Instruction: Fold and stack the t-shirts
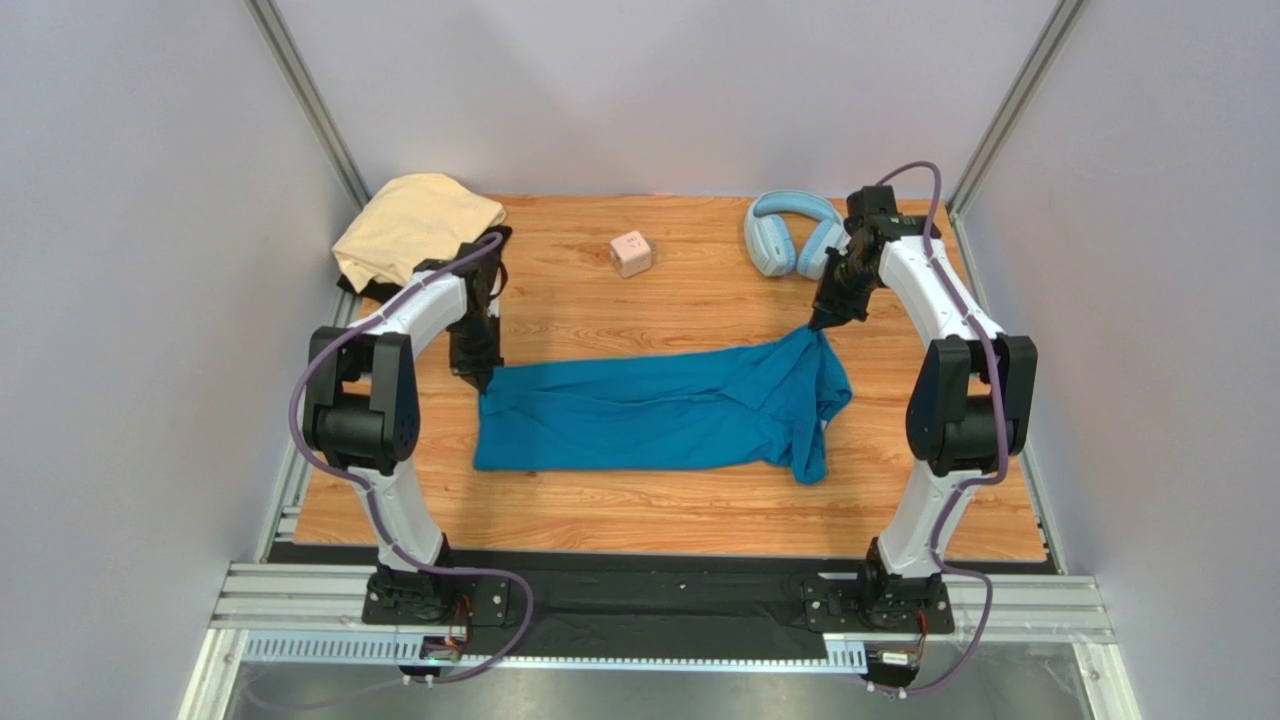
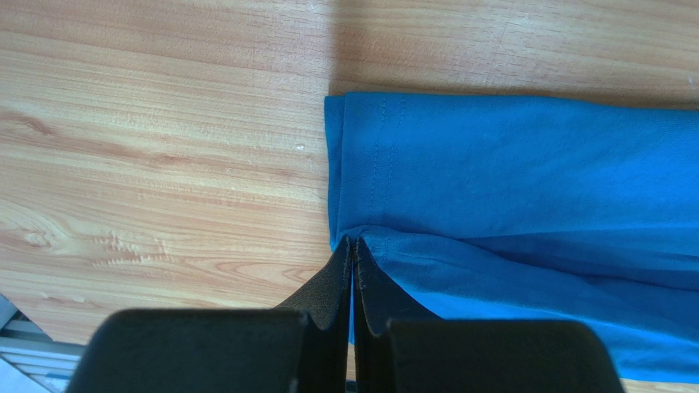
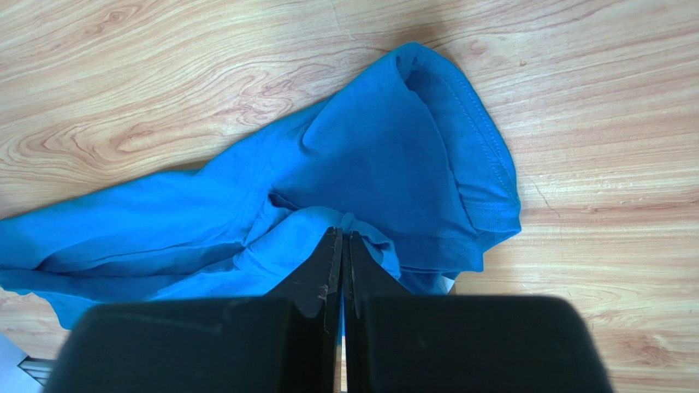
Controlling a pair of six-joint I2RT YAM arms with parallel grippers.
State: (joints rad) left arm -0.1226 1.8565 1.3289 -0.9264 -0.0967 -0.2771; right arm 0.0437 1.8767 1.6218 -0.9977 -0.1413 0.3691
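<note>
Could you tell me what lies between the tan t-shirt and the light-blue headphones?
The small pink cube sits between the tan t-shirt and the headphones; the top external view shows it.

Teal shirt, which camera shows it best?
The top external view: the whole teal shirt lies spread out there. The left wrist view shows only a hemmed corner; the right wrist view shows only a bunched end.

Teal-blue t-shirt (image 1: 661,413): lies across the middle of the table (image 1: 661,503), long axis left to right, loosely folded into a band with creases along its length. The stitched hem end points to the table's left side. Sleeve and body are bunched toward the table's right side, one flap trailing toward its near edge. Both far corners are drawn up to a pinch. Pale tan t-shirt (image 1: 413,222): crumpled heap at the table's far left corner
</note>
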